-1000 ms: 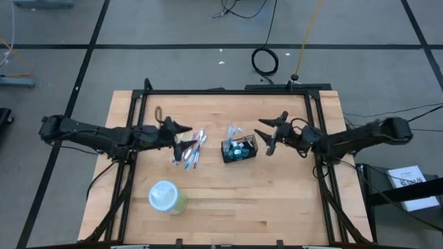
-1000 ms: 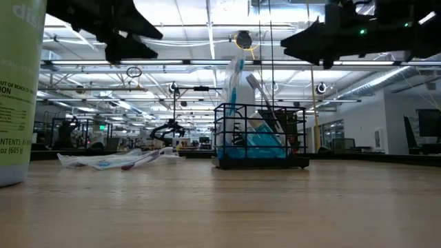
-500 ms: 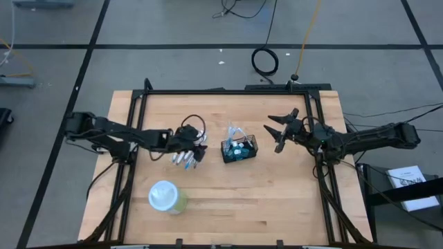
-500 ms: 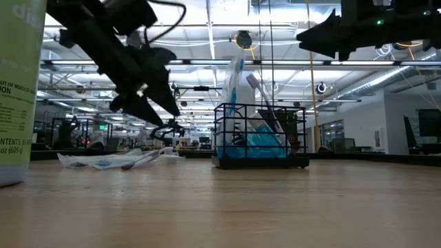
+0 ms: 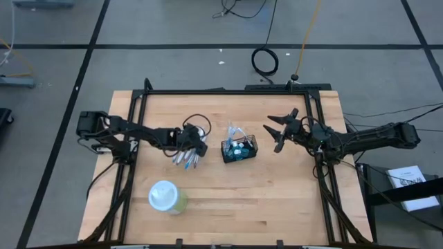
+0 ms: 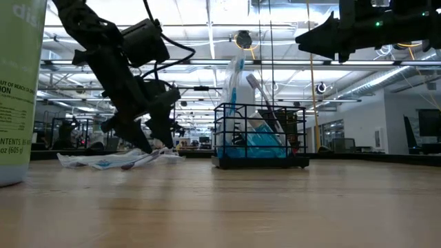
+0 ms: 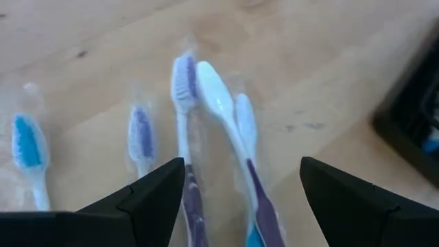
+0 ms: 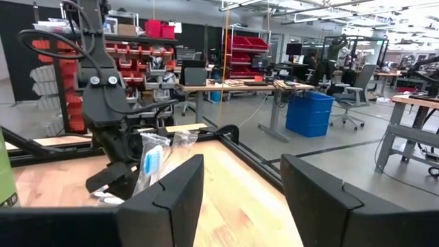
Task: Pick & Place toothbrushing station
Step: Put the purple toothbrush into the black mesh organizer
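Lowered left end effector (image 6: 146, 140) now straddles loose toothbrushes (image 7: 206, 130), open.

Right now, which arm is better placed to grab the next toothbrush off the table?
Left. The left gripper hangs open right over the loose toothbrushes. The right gripper hovers raised beyond the caddy.

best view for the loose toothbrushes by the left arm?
Left wrist view: the toothbrushes fill it, heads distinct, between the open left gripper fingers. High view shows a small cluster; low view a flat heap; right wrist view barely any.
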Robot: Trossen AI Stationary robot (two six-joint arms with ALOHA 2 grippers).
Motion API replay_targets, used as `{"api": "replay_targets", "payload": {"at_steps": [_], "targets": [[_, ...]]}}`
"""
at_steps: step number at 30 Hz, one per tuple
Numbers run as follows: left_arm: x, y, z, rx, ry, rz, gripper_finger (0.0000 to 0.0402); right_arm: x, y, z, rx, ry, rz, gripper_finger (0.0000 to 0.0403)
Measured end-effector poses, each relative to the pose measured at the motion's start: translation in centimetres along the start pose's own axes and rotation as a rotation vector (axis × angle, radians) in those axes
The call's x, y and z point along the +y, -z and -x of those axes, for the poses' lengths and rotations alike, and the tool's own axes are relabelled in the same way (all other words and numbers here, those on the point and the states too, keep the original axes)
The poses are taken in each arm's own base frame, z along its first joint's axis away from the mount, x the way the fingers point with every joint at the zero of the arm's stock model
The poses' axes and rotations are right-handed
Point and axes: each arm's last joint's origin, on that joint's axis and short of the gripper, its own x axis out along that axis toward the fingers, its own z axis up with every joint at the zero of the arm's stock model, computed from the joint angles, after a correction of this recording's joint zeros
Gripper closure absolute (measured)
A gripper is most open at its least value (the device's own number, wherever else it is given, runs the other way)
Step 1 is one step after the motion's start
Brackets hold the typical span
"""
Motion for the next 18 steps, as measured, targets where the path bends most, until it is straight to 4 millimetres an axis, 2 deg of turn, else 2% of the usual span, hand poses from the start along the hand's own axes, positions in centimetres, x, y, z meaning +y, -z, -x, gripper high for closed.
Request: {"api": "replay_targets", "payload": {"at_steps": [7,18], "targets": [[0.22,-0.27,-0.11,-0.002,-0.004,0.01,0.0119,0.0,0.01,0.0,0.001,0.0,0.0,0.022],[0.24,-0.19,-0.11,0.013,0.0,0.009,0.0264,0.0,0.0,0.0,0.0,0.0,0.0,0.0225]]}}
